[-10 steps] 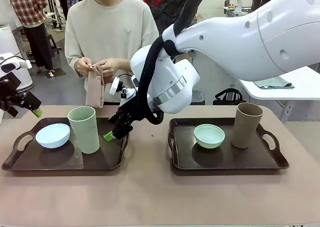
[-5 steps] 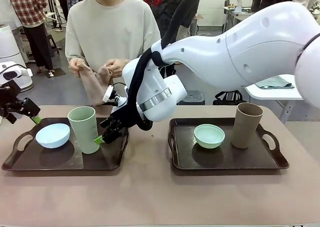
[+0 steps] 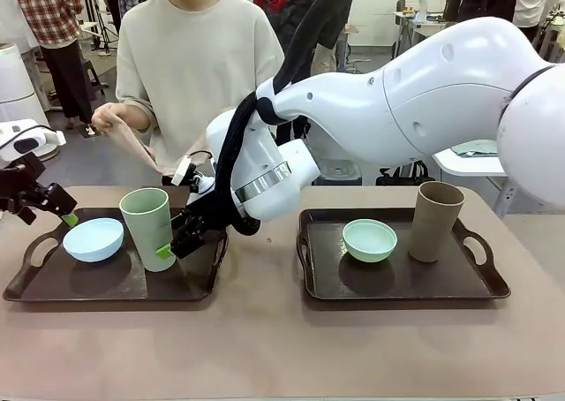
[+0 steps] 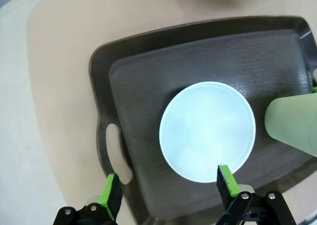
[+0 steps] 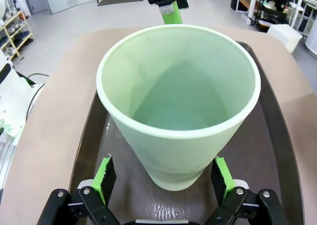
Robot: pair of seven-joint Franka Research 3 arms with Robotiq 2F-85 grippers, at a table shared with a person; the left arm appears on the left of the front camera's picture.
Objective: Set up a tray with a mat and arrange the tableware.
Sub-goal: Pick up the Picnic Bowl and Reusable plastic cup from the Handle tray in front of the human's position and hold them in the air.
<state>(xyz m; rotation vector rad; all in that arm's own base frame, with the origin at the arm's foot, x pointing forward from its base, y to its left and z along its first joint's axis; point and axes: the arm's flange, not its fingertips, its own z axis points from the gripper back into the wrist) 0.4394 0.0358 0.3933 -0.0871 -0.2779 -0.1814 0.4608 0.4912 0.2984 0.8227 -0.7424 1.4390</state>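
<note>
A light green cup (image 3: pixel 148 229) and a pale blue bowl (image 3: pixel 93 239) stand on the left tray (image 3: pixel 53 282). My right gripper (image 3: pixel 169 245) reaches across to this cup, open, its fingers on either side of the cup's (image 5: pixel 178 101) lower part with gaps. My left gripper (image 3: pixel 60 211) hovers open over the tray's left end, above the near rim of the bowl (image 4: pixel 207 131). A mint green bowl (image 3: pixel 370 239) and a tan-brown cup (image 3: pixel 435 221) sit on the right tray (image 3: pixel 485 282). The person holds a tan cloth (image 3: pixel 132 140).
The right arm's bulky white links (image 3: pixel 415 92) span the table's middle above the gap between the trays. The person stands at the far edge behind the left tray. A white side table (image 3: pixel 521 154) stands at the back right.
My right gripper has moved left and down until its fingers flank the light green cup. The person has raised the cloth out to the left. My left gripper has shifted slightly down.
</note>
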